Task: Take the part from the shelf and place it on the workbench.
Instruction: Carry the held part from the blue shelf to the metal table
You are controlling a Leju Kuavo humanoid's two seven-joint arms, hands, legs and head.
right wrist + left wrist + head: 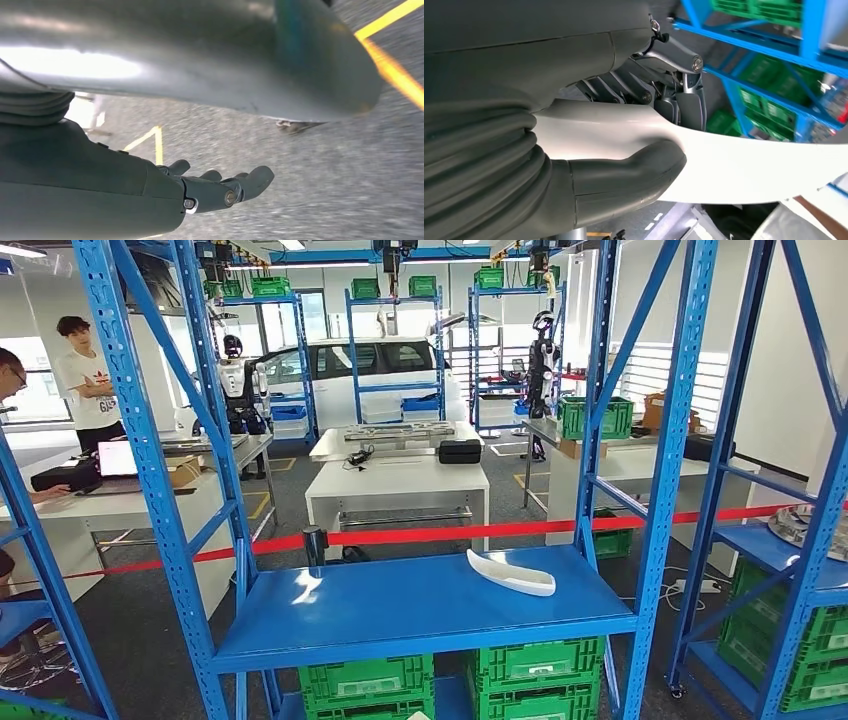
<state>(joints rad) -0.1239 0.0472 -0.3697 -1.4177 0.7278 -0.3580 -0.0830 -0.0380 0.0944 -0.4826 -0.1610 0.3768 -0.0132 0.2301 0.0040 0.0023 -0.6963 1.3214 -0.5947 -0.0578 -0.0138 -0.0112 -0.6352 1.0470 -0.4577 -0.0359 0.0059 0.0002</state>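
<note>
In the left wrist view my left hand (574, 150) grips a long, curved white part (749, 160), the thick grey thumb (629, 172) pressing on one face and the darker fingers (684, 100) behind the other. A similar white curved part (511, 573) lies on the blue shelf board (400, 605) in the head view, toward its right side. My right hand (220, 187) hangs over grey floor with its fingers stretched out and nothing in them.
Blue shelf uprights (150, 480) and diagonal braces frame the shelf on both sides. Green crates (535, 675) sit under the board. Behind a red barrier tape (480, 532) stand white workbenches (400, 485), a white car and other robots. Two people are at the left table (120, 502).
</note>
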